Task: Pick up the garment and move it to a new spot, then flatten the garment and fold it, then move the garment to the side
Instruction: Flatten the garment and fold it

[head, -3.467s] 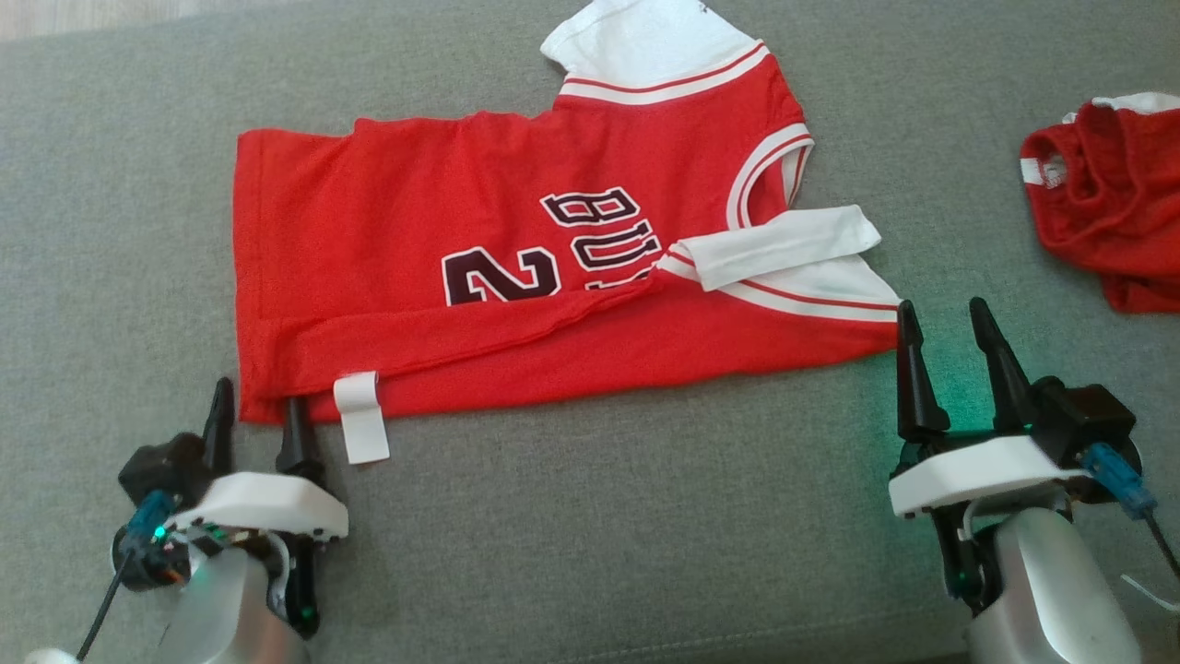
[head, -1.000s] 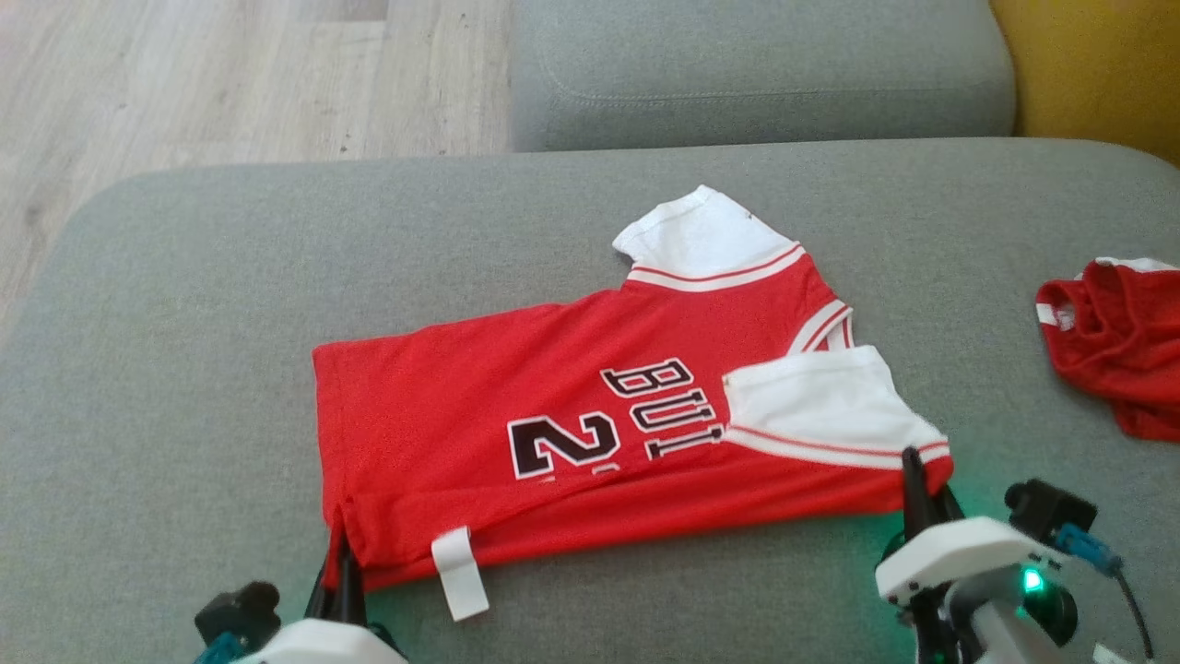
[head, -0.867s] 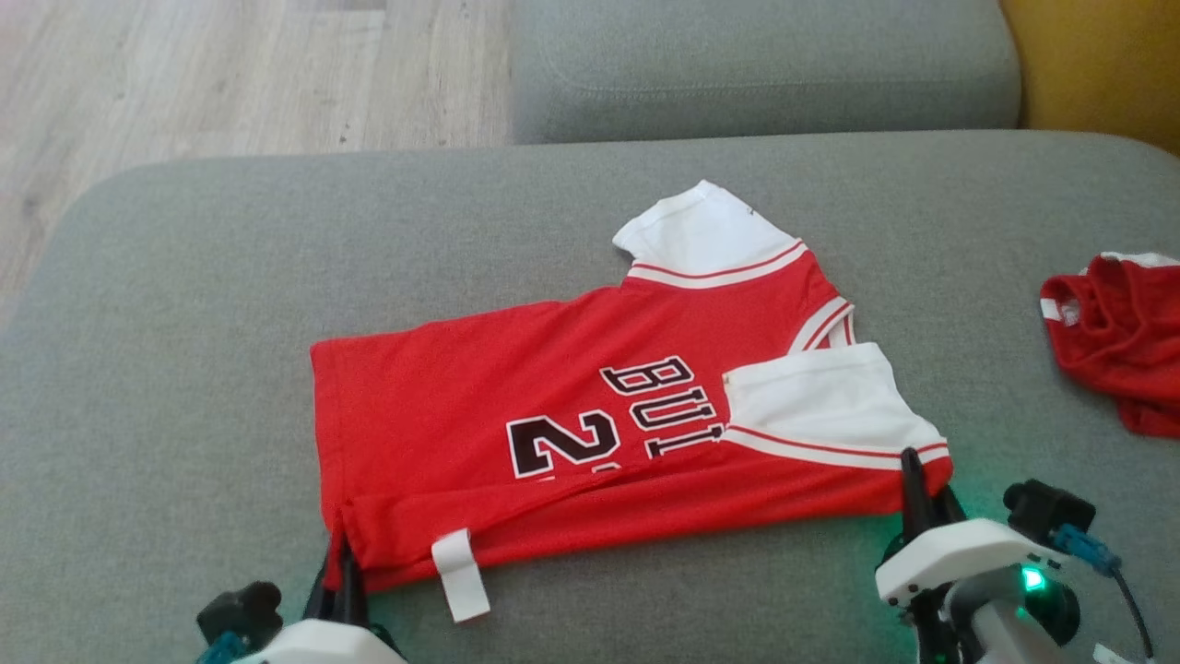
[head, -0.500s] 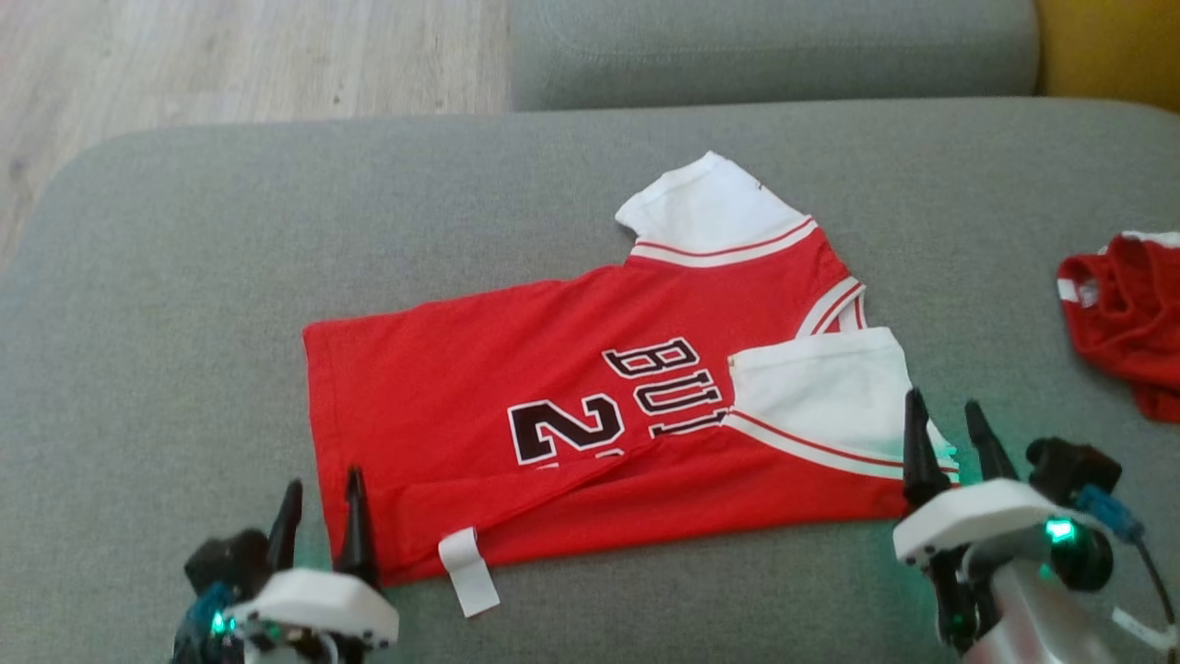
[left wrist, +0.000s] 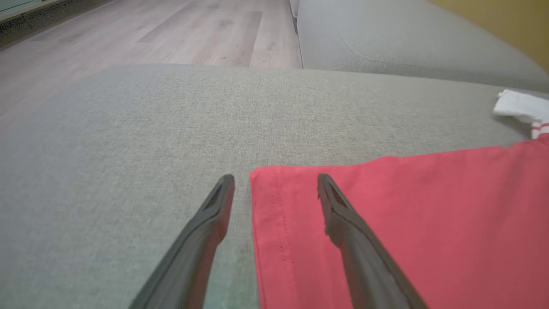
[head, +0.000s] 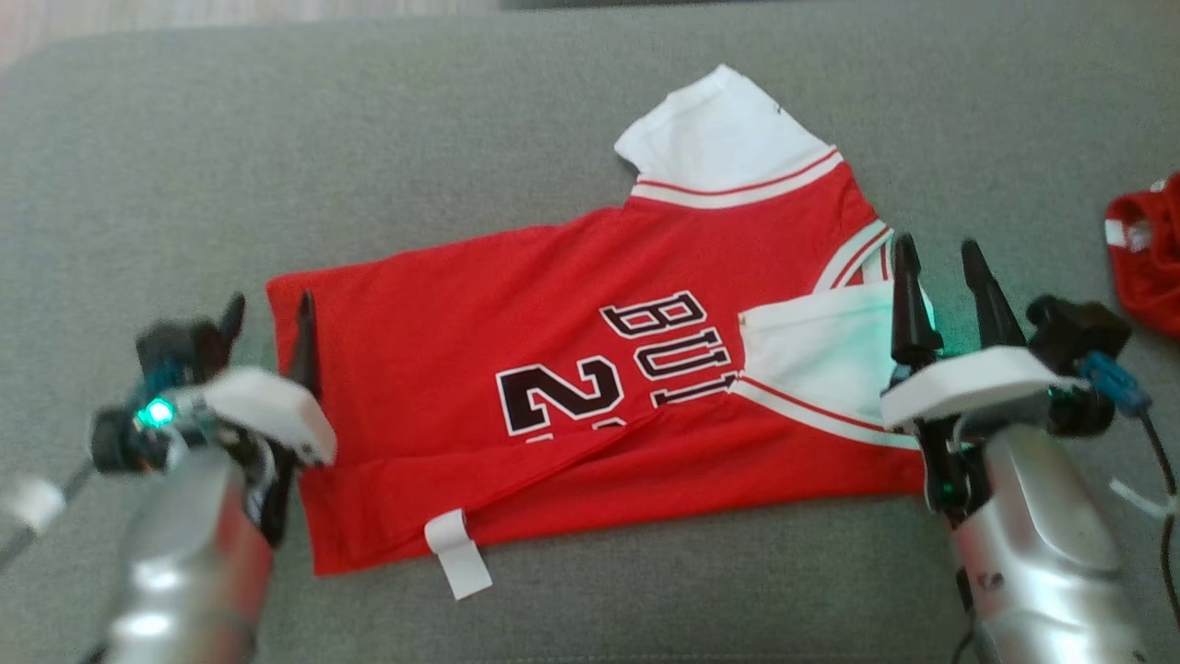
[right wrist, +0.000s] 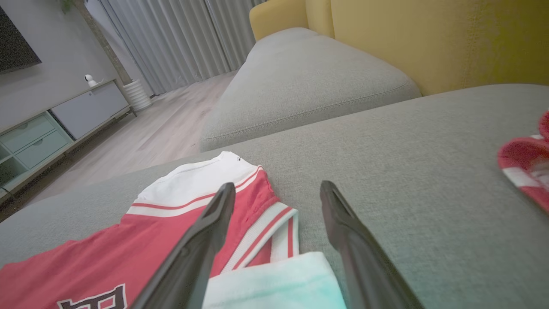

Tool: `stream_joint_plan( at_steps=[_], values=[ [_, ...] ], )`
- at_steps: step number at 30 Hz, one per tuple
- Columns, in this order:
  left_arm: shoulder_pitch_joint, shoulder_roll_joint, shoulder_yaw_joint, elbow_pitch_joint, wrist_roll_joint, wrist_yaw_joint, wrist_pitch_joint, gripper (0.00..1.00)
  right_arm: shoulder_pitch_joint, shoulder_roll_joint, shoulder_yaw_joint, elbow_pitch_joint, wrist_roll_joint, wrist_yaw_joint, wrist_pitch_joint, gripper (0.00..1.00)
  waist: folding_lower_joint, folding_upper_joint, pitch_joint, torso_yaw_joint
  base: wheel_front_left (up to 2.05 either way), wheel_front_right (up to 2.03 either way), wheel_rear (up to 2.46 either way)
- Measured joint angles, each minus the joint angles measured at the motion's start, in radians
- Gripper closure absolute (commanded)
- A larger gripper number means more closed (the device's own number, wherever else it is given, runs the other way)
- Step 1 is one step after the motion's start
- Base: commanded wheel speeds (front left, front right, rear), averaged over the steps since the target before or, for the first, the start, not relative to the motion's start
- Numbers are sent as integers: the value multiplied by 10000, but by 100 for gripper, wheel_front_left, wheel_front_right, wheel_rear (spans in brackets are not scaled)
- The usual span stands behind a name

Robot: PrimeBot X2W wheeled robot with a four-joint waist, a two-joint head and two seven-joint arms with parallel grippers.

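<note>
The red jersey (head: 516,304) with white sleeves and black lettering lies partly folded on the grey fabric cushion (head: 415,138). Its long axis runs crosswise, hem toward the robot's left and collar toward its right. The left gripper (head: 270,300) by the hem and the right gripper (head: 937,243) by the collar both gape wide, holding nothing.

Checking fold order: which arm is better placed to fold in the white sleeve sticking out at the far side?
Right, probably. The right gripper, fingers apart, hangs by the collar of the red fabric jersey, near that white sleeve; the left gripper is open at the hem, farther away.
</note>
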Motion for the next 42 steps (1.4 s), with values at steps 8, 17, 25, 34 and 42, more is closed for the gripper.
stream_joint_plan(
  at_steps=[8,17,25,34,42],
  values=[
    [-1036,947,-1810,548,-1302,-71,1661,0,-424,-15,362,-173,207,0,0,0,-1,0,624,-318,0,0,0],
    [-1144,2125,-3442,-209,-3584,-77,2169,0,-651,-21,416,-226,282,0,0,0,-3,0,996,-542,0,0,0],
    [-1262,2594,-4370,-583,-4786,-71,2422,0,-1072,-25,583,-251,382,0,0,0,-3,0,1168,-696,0,0,0],
    [-1436,2796,-5607,-1352,-6266,-69,2518,100,-1891,-75,773,69,307,0,0,0,-3,0,1276,-561,0,0,0],
    [-1879,2826,-6510,-1582,-6358,-71,880,100,-3901,-437,1103,1572,-631,0,867,0,-2,0,1418,76,0,0,0]
  ],
)
